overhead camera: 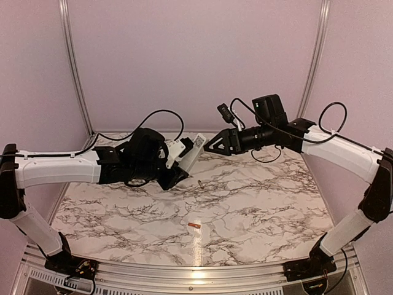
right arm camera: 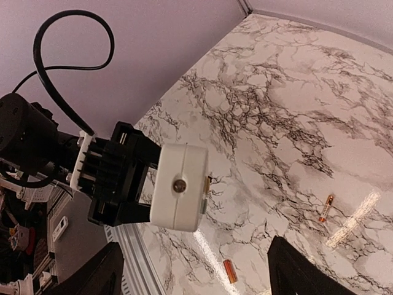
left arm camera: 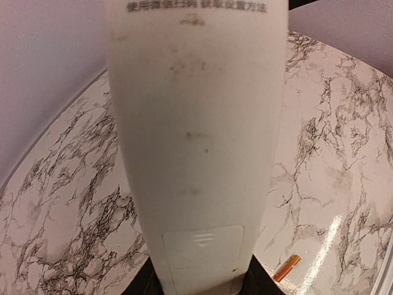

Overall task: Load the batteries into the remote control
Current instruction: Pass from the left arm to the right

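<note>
**A:** Quick pass, big to small. What's in view?

**B:** I've got the marble tabletop [overhead camera: 258, 209]. The left arm [overhead camera: 55, 169] reaches in from the left and the right arm [overhead camera: 344, 153] from the right. Both are raised above it and meet near the middle.

**A:** Remote?

**B:** The remote control [overhead camera: 191, 153] is off the tabletop, clenched in my left hand [overhead camera: 175, 169]. It's tilted up, with the free end toward the right hand [overhead camera: 209, 147]. On the left wrist camera its plain back faces the lens. The battery cover [left arm camera: 202, 241] is on, at the gripped end.

**A:** Right hand?

**B:** Released. The fingers [right arm camera: 307, 270] are spread wide with nothing between them. It sits just off the remote control's free end and looks at it end-on. I can't tell if they touch, but it looks like there's a gap.

**A:** Batteries?

**B:** The batteries [overhead camera: 201, 182] both lie flat on the tabletop. One is under the raised remote control, and the other [overhead camera: 195, 227] is nearer the arm bases. They're apart from each other, and neither hand is on them.
</note>
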